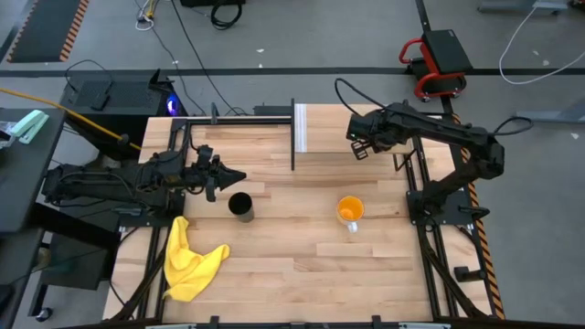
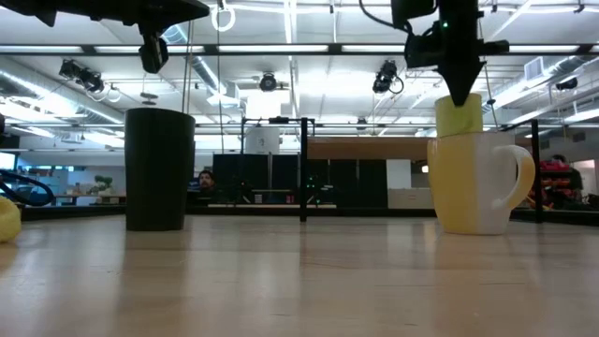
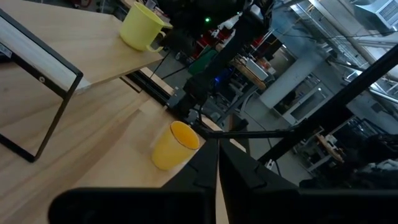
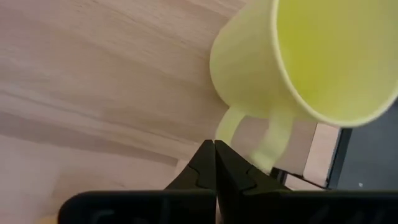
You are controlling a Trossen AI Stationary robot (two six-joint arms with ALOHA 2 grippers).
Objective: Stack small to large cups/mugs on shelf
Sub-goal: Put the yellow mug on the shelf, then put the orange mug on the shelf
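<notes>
While the right gripper (image 4: pixel 214 144) hovers over the shelf (image 3: pixel 93 56) with jaws pressed together, empty, the yellow-green mug (image 4: pixel 305 59) stands on that shelf just beside it. Off the shelf on the desk (image 1: pixel 302 265) sit the orange mug (image 1: pixel 349 211) and black tumbler (image 1: pixel 241 206); the left gripper (image 1: pixel 236 176), jaws closed, hangs beside the tumbler.

left arm (image 1: pixel 119 180): black, boxy jointed links, matte | right arm (image 1: pixel 439 137): black, slimmer tubular links, black cable looping off its upper link | left gripper (image 1: pixel 228 176): dark, angular, tapering | right gripper (image 1: pixel 358 146): dark, blocky | fingers (image 4: pixel 200 171): black, wedge-shaped, flat-faced, stepped notches along inner edges
</notes>
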